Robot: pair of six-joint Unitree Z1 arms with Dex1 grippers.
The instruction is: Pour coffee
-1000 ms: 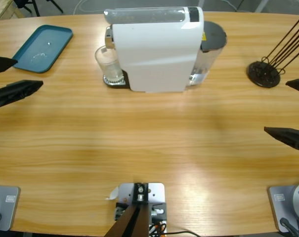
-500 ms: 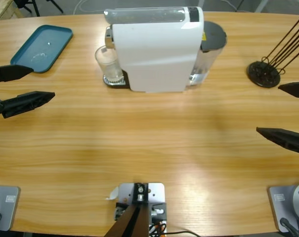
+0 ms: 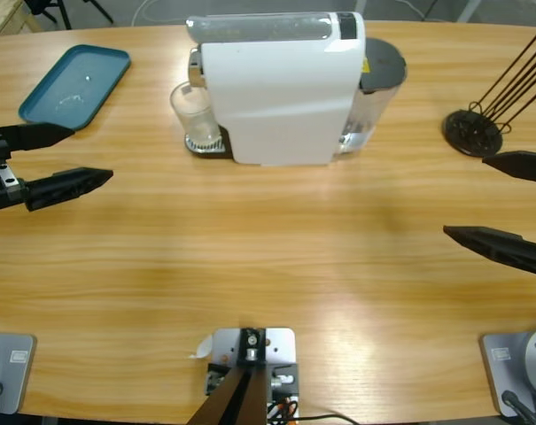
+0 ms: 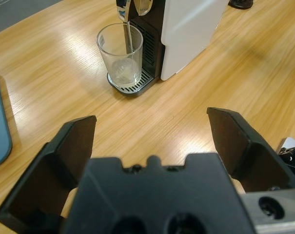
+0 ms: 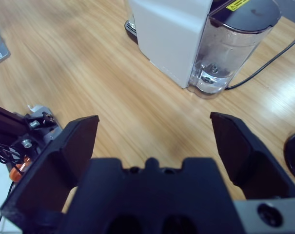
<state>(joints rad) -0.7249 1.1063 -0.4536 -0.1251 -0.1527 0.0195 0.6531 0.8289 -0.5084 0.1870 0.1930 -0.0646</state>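
A white coffee machine [image 3: 276,88] stands at the far middle of the table, with a clear water tank [image 3: 374,84] on its right side. An empty clear glass [image 3: 195,115] sits on the machine's drip tray [image 4: 130,87] under the spout [image 4: 126,9]. My left gripper [image 3: 77,157] comes in from the left edge, open and empty, its jaws pointing toward the glass [image 4: 120,61] from some way off. My right gripper [image 3: 471,199] reaches in from the right edge, open and empty, well apart from the machine [image 5: 169,34] and the tank [image 5: 232,46].
A teal tray [image 3: 75,86] lies at the far left, just beyond the left gripper. A black stand with thin rods [image 3: 482,115] sits at the far right, close to the right gripper's far jaw. A black cable [image 5: 264,66] runs behind the tank.
Both grippers have moved inward over the table: the left one to the right toward the glass, the right one to the left. Both stay open.
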